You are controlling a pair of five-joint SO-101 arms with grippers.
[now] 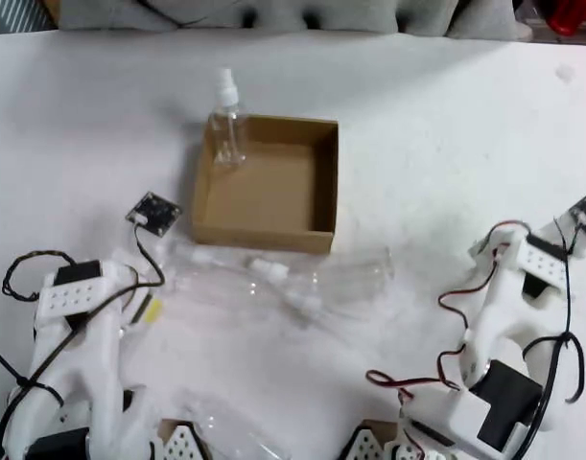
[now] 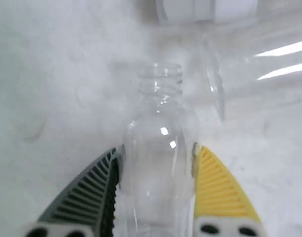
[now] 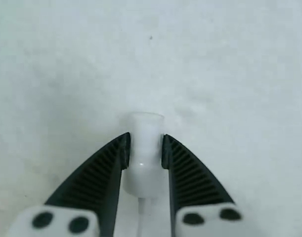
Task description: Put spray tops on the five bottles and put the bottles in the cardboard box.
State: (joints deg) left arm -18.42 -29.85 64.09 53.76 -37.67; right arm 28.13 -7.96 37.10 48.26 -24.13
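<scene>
Jaws: left pinching bottle (image 2: 155,163), right pinching spray top (image 3: 145,148); left arm (image 1: 77,297), right arm (image 1: 518,287) folded low.

White table (image 1: 446,115), evenly lit with a faintly mottled surface, bordered along its far edge by grey tufted upholstery (image 1: 273,14), with a red object (image 1: 573,14) at the far-right corner beyond.
</scene>
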